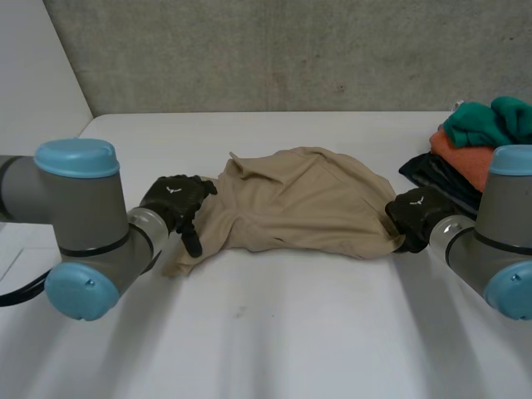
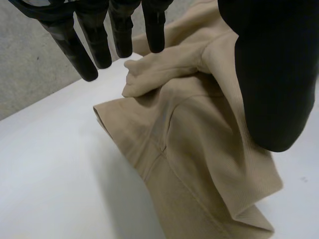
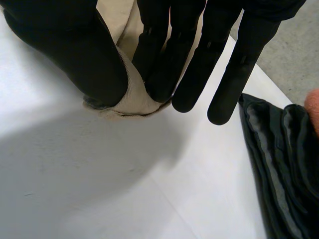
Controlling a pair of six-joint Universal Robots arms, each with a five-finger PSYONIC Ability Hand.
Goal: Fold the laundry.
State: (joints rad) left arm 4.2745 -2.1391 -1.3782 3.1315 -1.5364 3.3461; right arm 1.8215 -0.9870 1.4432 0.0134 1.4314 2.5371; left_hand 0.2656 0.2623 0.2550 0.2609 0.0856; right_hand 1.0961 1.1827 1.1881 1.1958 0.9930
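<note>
Head view: beige garment (image 1: pixel 299 204) spans hand to hand; right hand (image 1: pixel 418 212) pinches one end, left hand (image 1: pixel 173 199) open at the other.

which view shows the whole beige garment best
The head view: the beige garment lies whole, crumpled, between the left hand and the right hand. The left wrist view shows its folds; the right wrist view, an edge pinched by the right hand.

It looks like a robotics lab or test room: a plain white bench (image 1: pixel 291 332), a bare concrete wall (image 1: pixel 291 50) behind it, two robot arms (image 1: pixel 79 216) mounted at it, and folded clothes (image 1: pixel 475 141) stacked beside the right hand (image 1: pixel 420 214).
</note>
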